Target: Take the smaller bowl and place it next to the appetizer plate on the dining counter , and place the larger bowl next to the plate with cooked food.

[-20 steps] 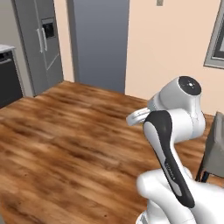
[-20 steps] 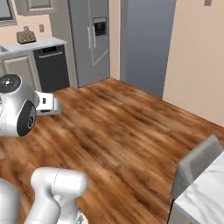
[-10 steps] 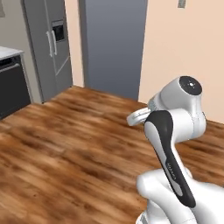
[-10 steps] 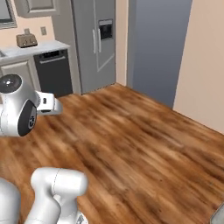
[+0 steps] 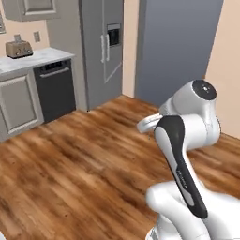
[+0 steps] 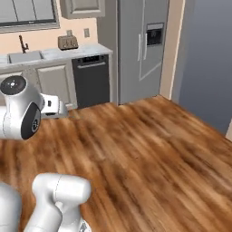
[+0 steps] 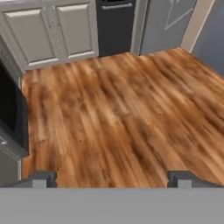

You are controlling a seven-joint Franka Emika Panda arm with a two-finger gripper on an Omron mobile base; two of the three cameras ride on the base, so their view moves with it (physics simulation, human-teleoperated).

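From the left base view, the robot's white arm is folded up close to its body over a shiny brown wood floor (image 5: 70, 168). Past the floor stands a tall grey fridge (image 5: 101, 51). Next to it is a black dishwasher (image 5: 56, 91) under a pale stone counter (image 5: 33, 58), and a little toaster (image 5: 18, 48) sits on top. I cannot see either bowl here, or the plates, or the marble table.

From the right base view, the same room shows from the other side. There is a sink (image 6: 20, 56) with a dark tap on the long counter, and cream cupboard doors (image 6: 54, 84) below it. The floor planks are smooth and striped in light and dark brown. No bowl is here either, so I cannot tell which way the bowls lie from the jaws.

In the hand view, the gripper (image 7: 111, 179) looks down at bare wood floor. Its two small dark finger tips (image 7: 41, 178) stand far apart, spread wide, with nothing between them. Flat cupboard doors and the dark dishwasher front sit at the top.

I think the robot must first find and reach the bowls before it can grab the small brown one.
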